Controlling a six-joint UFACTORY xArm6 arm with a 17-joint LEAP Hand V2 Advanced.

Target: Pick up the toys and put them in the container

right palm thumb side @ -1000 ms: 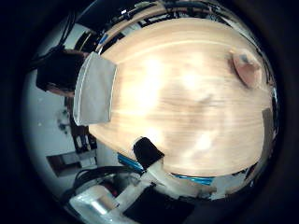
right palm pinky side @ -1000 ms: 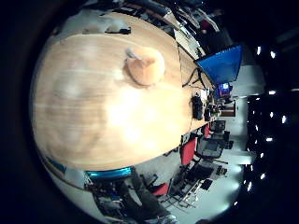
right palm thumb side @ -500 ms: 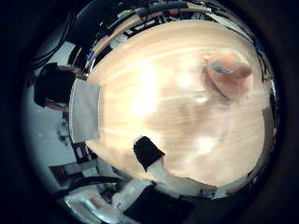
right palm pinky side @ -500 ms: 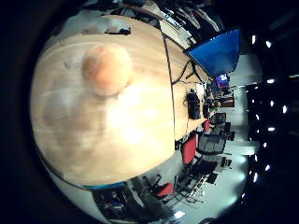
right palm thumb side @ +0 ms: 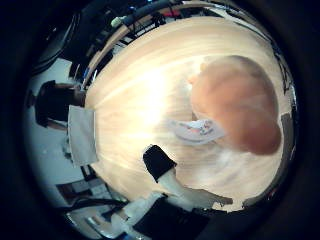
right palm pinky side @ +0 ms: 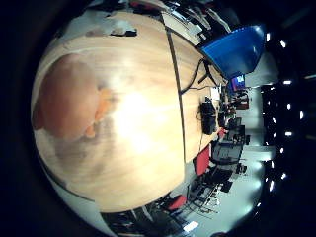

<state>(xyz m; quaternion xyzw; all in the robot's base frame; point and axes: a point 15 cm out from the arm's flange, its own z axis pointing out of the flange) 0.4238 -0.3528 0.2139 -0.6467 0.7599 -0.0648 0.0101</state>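
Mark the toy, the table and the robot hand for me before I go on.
toy [right palm thumb side: 235,107]: thumb side palm view, on the middle of its orange-brown body.
table [right palm pinky side: 143,163]: little finger side palm view, on bare wood beside the toy.
robot hand [right palm thumb side: 167,177]: thumb side palm view, on the black-tipped white finger.

Orange plush toy [right palm thumb side: 237,112] lies on the wooden worktop [right palm thumb side: 135,115], close under the palm. One black-tipped finger of the hand [right palm thumb side: 167,175] reaches in beside it. Grey container [right palm thumb side: 81,135] sits at the worktop's edge.

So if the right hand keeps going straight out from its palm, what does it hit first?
Most likely the orange plush toy lying on the wooden table; it fills much of both palm views, so it looks close.
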